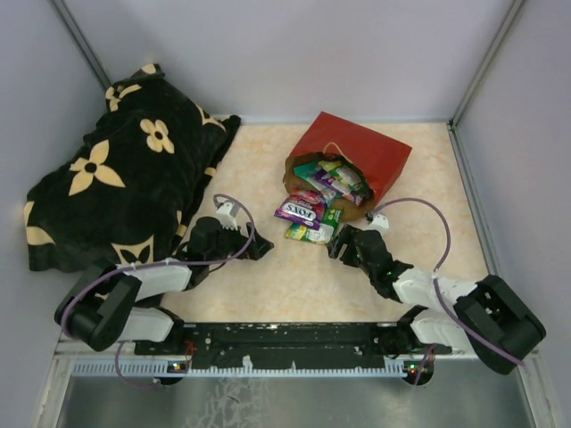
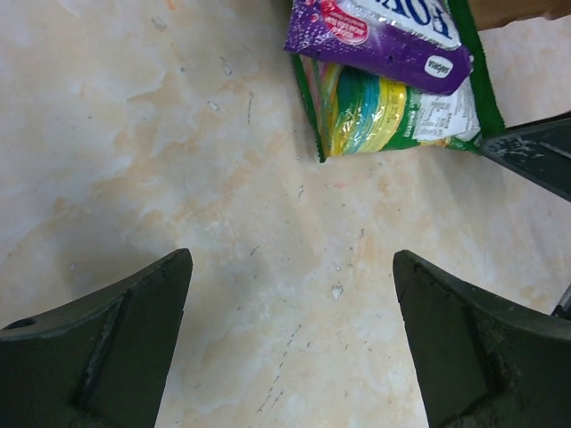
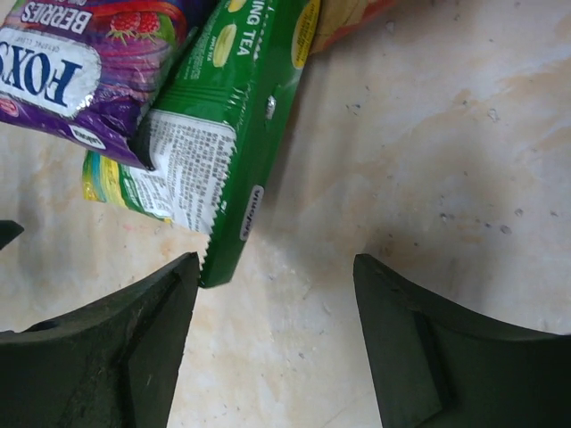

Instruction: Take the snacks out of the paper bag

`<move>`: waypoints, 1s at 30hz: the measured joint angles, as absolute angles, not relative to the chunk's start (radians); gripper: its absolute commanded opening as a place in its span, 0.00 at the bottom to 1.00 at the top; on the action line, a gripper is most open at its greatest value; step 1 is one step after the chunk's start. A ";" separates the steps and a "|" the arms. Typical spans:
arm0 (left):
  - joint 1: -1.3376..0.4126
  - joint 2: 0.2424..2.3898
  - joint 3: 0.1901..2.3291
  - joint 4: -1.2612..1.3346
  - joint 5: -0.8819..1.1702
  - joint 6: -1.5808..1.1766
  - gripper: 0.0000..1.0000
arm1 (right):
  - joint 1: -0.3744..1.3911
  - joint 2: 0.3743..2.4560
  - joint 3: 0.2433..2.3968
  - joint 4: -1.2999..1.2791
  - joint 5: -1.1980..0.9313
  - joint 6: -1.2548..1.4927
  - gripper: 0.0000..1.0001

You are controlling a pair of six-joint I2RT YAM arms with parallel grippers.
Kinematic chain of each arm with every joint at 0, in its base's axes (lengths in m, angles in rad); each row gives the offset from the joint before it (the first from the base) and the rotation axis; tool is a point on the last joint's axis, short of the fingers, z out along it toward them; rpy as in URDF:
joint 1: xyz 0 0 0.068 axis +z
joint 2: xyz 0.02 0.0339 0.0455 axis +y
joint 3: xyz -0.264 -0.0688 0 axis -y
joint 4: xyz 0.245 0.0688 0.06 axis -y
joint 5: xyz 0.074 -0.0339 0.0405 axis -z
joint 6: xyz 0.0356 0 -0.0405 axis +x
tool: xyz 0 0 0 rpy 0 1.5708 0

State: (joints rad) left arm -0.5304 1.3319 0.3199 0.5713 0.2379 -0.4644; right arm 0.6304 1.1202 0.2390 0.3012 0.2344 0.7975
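Marbled beige tabletop (image 1: 268,285): the red paper gift bag (image 1: 361,150) lies tipped, shiny snack packets (image 1: 300,210) spilling at its mouth. Right claw (image 3: 277,267), parted and empty, lines up on the green packet (image 3: 254,98); left claw (image 2: 293,263) gapes wide.

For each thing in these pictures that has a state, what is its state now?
paper bag, lying on its side, mouth open.
purple packet, at the mouth, lying over the green packet.
green packet, flat on the table, outside the bag.
other packets, inside the mouth.
blanket, crumpled in a heap.
left gripper, open, empty.
right gripper, open, empty.
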 measured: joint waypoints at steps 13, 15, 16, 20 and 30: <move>-0.530 1.514 0.473 0.633 0.316 -0.517 0.99 | 0.630 1.299 0.265 0.537 0.230 0.817 0.31; -0.530 1.557 0.505 0.661 0.331 -0.534 0.99 | 0.630 1.311 0.268 0.558 0.226 0.817 0.18; -0.530 1.576 0.517 0.678 0.339 -0.548 0.99 | 0.630 1.314 0.270 0.564 0.225 0.816 0.10; -0.530 1.646 0.560 0.728 0.369 -0.601 0.99 | 0.630 1.316 0.270 0.590 0.224 0.813 0.00; -0.530 1.789 0.642 0.831 0.397 -0.758 0.63 | 0.630 1.056 0.232 0.419 0.196 0.776 0.00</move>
State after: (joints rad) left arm -0.5304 1.7889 0.6422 0.8307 0.3965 -0.7582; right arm 0.6300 1.0565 0.2317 0.4187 0.1959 0.7757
